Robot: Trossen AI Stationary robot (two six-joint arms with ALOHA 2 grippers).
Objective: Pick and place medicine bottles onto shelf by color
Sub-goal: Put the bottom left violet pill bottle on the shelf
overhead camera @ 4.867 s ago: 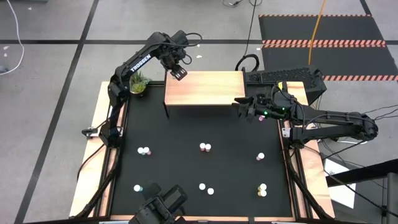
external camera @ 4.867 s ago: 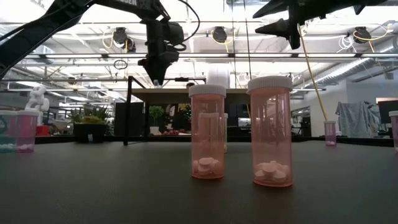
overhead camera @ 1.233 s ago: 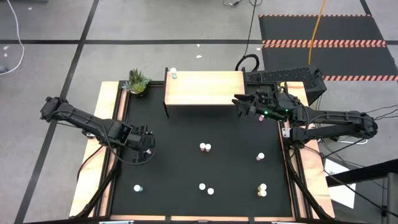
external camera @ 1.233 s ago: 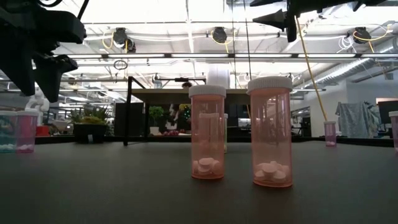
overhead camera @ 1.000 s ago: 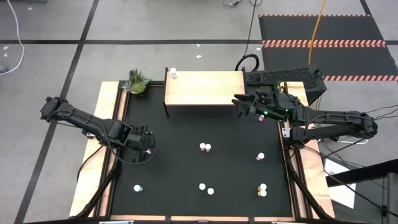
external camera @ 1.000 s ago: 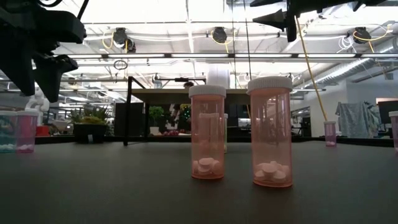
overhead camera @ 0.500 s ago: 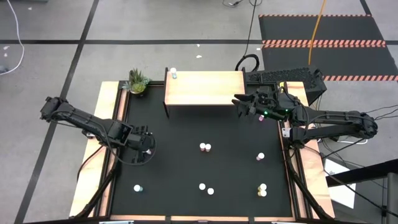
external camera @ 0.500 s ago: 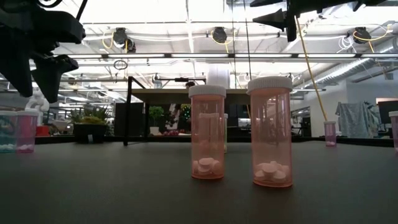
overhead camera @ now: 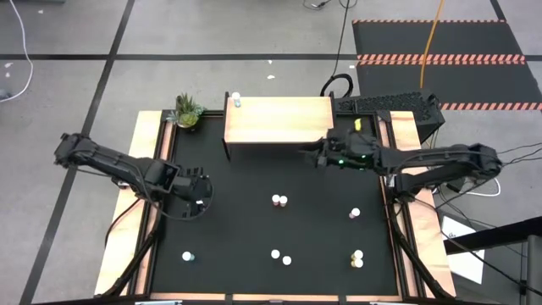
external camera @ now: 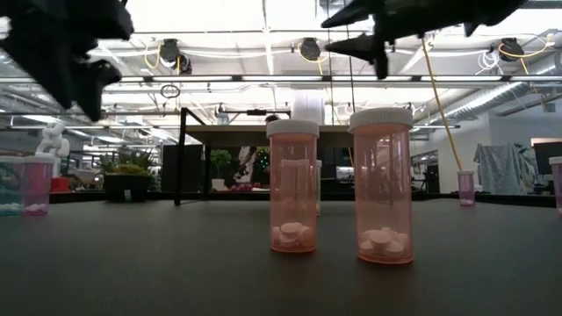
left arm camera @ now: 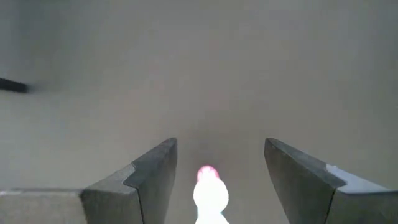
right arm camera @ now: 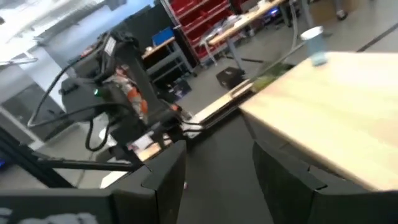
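Reaching farther along the shelf's [overhead camera: 278,119] front edge than before, the right pincer [overhead camera: 315,156] is spread wide, holding nothing. Left pincer [overhead camera: 200,194] stays put, wide apart over a pink-tinted bottle [left arm camera: 209,193] on the surface [overhead camera: 254,220].

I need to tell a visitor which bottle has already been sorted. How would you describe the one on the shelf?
Find the light wooden shelf at the table's far edge in the high view. At its back corner nearest the potted plant stands one small bluish bottle. It is the only bottle on the shelf; all the others stand on the black mat.
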